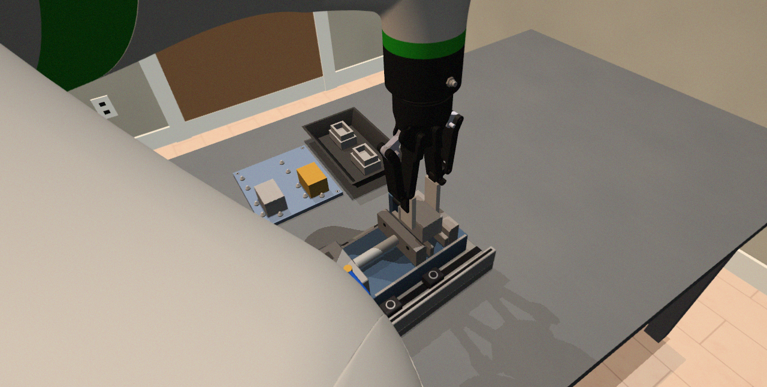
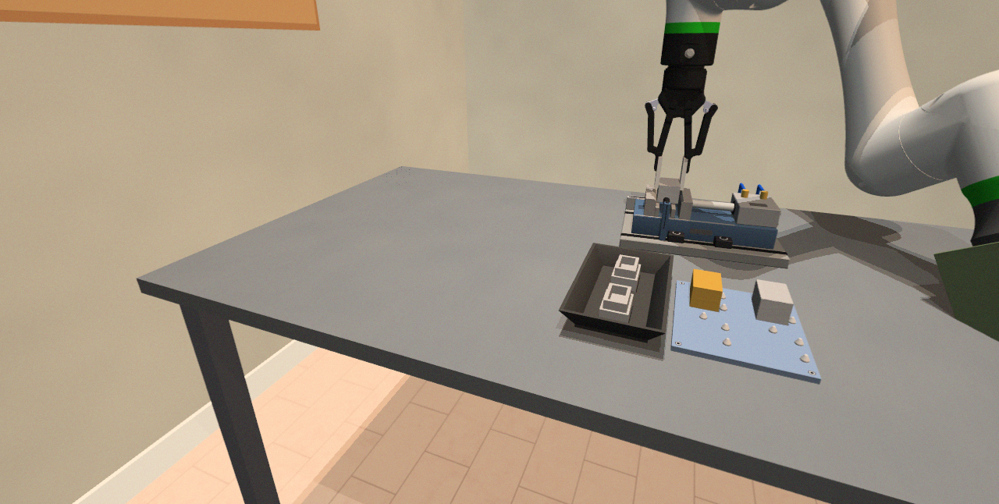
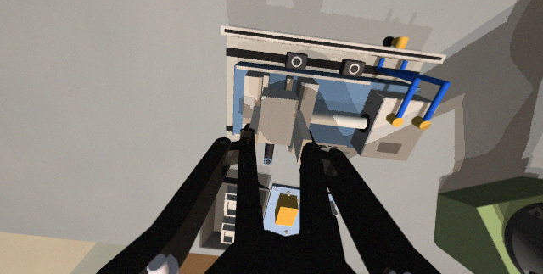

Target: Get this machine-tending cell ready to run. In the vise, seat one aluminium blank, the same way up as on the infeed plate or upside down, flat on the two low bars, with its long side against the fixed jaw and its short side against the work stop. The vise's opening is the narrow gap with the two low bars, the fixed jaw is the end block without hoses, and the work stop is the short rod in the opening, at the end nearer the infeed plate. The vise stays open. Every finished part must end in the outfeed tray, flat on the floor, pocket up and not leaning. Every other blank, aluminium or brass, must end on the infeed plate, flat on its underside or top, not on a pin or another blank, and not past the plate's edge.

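The gripper [image 2: 671, 172] hangs straight down over the left end of the vise [image 2: 698, 225] in the exterior view, its fingers closed on an aluminium blank [image 2: 670, 192] that sits down in the vise's opening between the two end blocks. In the top view the light finger pads [image 1: 432, 192] bracket the grey blank [image 1: 423, 223] from either side, and the wrist view shows the same block [image 3: 277, 114] between the black finger links, beside the sliding block with its pale rod [image 3: 339, 121]. Whether the blank rests flat on the low bars or touches the work stop cannot be told from these views. The block with the blue hoses [image 3: 413, 92] lies at the vise's right end in the wrist view. Nearer the table's front edge, the dark outfeed tray [image 2: 579, 291] holds two finished parts [image 2: 626, 267] [image 2: 616, 296], both lying flat with their pockets up, one behind the other. Just to the right of the tray, the pale blue infeed plate [image 2: 751, 350] carries a brass blank [image 2: 705, 289] at its far left and a second aluminium blank [image 2: 771, 300] to the right of it, the two standing apart among the small pins.
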Controlling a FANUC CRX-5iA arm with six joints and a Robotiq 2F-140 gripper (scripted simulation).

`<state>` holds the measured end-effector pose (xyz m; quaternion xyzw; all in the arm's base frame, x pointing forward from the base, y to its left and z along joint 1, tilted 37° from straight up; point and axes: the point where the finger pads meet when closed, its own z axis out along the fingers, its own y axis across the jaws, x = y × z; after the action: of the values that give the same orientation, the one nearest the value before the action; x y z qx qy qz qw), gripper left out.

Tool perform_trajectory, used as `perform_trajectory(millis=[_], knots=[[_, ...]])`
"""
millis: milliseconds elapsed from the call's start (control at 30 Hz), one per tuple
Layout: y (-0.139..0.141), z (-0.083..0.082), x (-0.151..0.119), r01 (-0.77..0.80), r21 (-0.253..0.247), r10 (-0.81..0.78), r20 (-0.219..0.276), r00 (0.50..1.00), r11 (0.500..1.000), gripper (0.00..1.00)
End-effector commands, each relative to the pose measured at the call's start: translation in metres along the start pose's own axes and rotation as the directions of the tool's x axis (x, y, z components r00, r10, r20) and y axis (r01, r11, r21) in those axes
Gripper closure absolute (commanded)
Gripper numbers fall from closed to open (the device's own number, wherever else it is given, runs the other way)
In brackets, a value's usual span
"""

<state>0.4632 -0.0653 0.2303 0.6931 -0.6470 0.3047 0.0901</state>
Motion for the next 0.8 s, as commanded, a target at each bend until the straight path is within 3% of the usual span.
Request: perform_trajectory(millis=[0,767], knots=[[-0.0003,-0.0002,-0.0004,0.000,0.000,0.000,0.000,1.000,1.000,1.00],[-0.0017,-0.0002,-0.0043,0.000,0.000,0.000,0.000,1.000,1.000,1.00]])
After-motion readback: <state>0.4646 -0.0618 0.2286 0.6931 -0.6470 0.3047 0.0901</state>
